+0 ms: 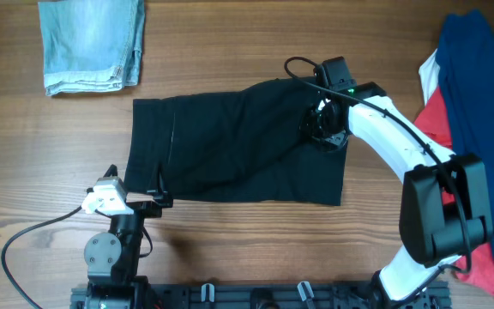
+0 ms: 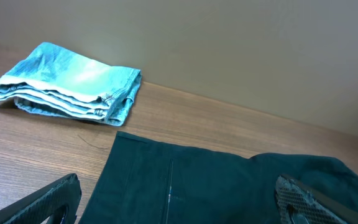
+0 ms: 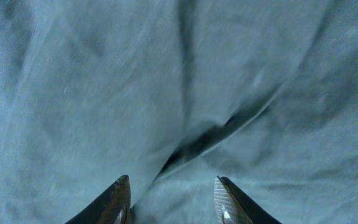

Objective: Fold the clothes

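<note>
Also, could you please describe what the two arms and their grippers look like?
The right arm has white curved links, black joint housings, a thin black cable and a green light near the wrist. The left arm is black with a white wrist block and a trailing black cable. The left fingers show carbon weave; the right fingers are dark and tapered.

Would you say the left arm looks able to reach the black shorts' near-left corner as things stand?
Probably yes. The left arm has its jaws open at that corner of the black shorts, nothing between. The folded denim lies far off; the right arm is at the opposite end.
</note>
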Tool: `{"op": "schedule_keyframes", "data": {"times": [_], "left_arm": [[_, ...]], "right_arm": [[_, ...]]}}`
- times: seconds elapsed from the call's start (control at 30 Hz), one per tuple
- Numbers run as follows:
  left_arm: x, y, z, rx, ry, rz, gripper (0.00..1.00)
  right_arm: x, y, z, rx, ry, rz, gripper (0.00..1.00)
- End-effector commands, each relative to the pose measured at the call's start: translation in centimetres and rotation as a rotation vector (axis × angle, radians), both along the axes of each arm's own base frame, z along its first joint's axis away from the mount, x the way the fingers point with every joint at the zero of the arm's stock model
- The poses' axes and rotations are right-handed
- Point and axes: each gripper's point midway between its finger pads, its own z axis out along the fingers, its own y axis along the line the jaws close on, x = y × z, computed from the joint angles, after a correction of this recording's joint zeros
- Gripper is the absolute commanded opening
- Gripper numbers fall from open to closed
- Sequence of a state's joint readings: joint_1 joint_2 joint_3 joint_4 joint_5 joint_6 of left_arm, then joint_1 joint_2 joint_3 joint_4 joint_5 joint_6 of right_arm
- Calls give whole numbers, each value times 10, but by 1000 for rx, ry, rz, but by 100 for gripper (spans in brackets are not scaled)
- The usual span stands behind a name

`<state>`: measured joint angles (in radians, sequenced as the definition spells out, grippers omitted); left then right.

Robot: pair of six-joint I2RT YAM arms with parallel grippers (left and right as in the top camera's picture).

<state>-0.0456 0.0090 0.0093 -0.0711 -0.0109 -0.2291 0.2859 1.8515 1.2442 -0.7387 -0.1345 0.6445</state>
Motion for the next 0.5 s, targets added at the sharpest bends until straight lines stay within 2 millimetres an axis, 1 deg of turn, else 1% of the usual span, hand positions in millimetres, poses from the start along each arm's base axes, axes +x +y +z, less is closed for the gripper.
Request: {"op": "schedule_keyframes", "data": {"times": [0.0, 0.1, 0.23, 0.37, 0.4, 0.47], "left_arm": [[0, 3, -1, 17, -2, 13, 100], [0, 3, -1, 17, -2, 13, 100], [0, 3, -1, 17, -2, 13, 100], [0, 3, -1, 17, -2, 13, 100], [0, 3, -1, 17, -2, 13, 100], [0, 3, -1, 17, -2, 13, 100]], "right_arm": [[4, -13, -22, -80, 14, -55, 44], [5, -17, -34, -94, 30, -67, 48], [1, -22, -46, -107, 67, -94, 44], [0, -23, -46, -113, 72, -94, 41], [0, -25, -46, -113, 74, -99, 38], [2, -33, -46, -127, 73, -118, 26]]}}
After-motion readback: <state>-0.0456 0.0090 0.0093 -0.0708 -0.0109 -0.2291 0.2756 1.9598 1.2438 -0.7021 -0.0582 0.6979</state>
